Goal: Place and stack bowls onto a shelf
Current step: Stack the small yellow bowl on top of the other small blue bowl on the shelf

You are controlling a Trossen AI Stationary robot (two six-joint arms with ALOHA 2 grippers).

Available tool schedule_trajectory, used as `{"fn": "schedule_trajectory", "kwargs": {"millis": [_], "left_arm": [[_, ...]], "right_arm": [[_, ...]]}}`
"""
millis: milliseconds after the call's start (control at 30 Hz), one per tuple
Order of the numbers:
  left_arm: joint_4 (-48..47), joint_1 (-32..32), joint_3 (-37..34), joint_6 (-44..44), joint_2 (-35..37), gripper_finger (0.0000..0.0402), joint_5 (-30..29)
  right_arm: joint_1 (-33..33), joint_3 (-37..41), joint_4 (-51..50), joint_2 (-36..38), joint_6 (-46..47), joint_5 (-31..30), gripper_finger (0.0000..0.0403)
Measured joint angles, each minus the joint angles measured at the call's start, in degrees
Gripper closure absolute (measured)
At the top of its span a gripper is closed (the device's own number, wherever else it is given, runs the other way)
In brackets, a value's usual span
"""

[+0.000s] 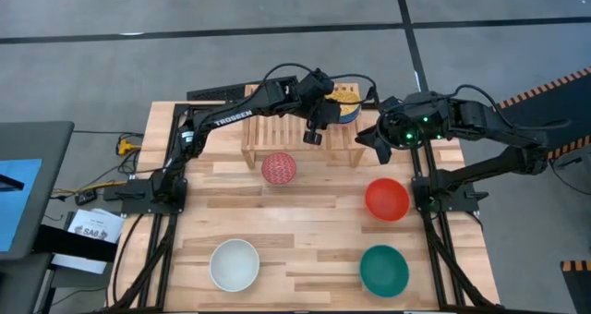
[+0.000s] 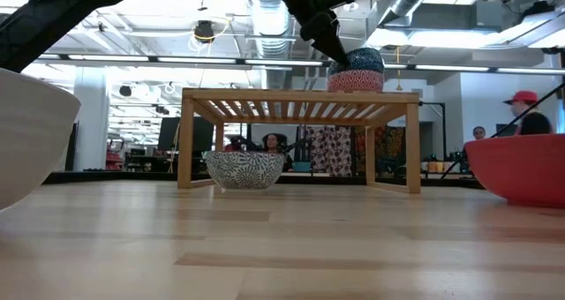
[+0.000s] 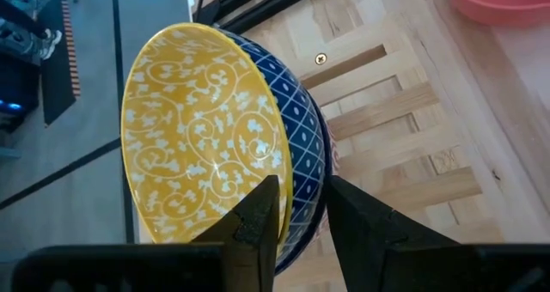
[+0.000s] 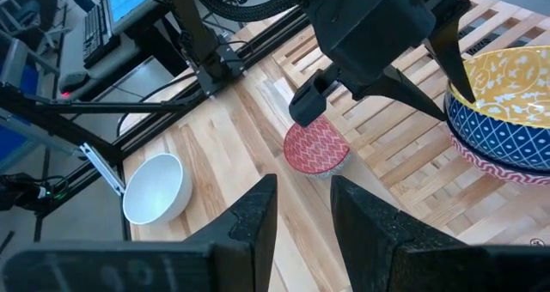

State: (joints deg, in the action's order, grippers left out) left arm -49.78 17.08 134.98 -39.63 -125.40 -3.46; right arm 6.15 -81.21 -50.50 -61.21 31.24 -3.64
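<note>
On the right part of the slatted wooden shelf [image 1: 277, 134] stands a stack of two bowls: a patterned bowl [image 3: 198, 137], yellow inside and blue-and-white outside [image 3: 301, 146], with a pink-red patterned bowl [image 4: 507, 167] underneath. My left gripper [image 3: 301, 189] is at the stack's rim, part open around it. My right gripper [image 4: 305, 232] hovers open over the table's right side, near the shelf's right end, with nothing between its fingers. A second pink-red patterned bowl [image 1: 279, 168] sits on the table just in front of the shelf. My left gripper straddles the rim of the top bowl. One finger [image 3: 258, 219] is inside the bowl and the other [image 3: 361, 228] is outside its blue wall. The fingers slant down from the table's left. The stack [image 2: 356, 71] rests on the shelf top.
A plain red bowl [image 1: 386, 199] sits at the right of the table, a white bowl [image 1: 234, 263] at the near left and a teal bowl [image 1: 383, 270] at the near right. The shelf's left half [image 1: 268, 129] is bare slats. People show in the room beyond the table.
</note>
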Motion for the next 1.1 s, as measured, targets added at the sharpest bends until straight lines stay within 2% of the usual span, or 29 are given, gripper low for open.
{"fn": "schedule_trajectory", "kwargs": {"millis": [300,567,667,800,900,967,1100], "left_arm": [[-0.5,0.2,0.0,0.9,1.5,0.0319,0.1],[-0.7,0.2,0.0,2.1,5.5,0.0319,-1.0],[-1.1,-0.2,0.0,5.7,8.3,0.0319,-1.7],[-1.9,-0.2,-0.2,15.9,12.9,0.0335,6.6],[-3.5,-0.3,-0.2,19.7,15.2,0.0371,12.3],[-3.6,-0.5,-0.2,21.3,16.2,0.0393,14.6],[-3.1,-1.5,-0.3,23.7,17.4,0.04,15.6]], "right_arm": [[0.0,0.0,0.0,0.0,-0.3,0.0,0.0266],[0.1,0.0,0.1,0.0,-1.2,-1.3,0.0266],[0.1,0.0,-0.9,0.0,-1.3,-3.7,0.0266],[0.1,0.0,-6.5,0.1,-2.6,-5.7,0.0276],[-0.3,0.3,-9.7,0.5,-4.1,-5.7,0.03],[-0.7,2.7,-9.4,2.2,-4.8,-5.7,0.0325],[-0.9,11.1,-5.5,8.5,-3.4,-5.7,0.0382]]}}
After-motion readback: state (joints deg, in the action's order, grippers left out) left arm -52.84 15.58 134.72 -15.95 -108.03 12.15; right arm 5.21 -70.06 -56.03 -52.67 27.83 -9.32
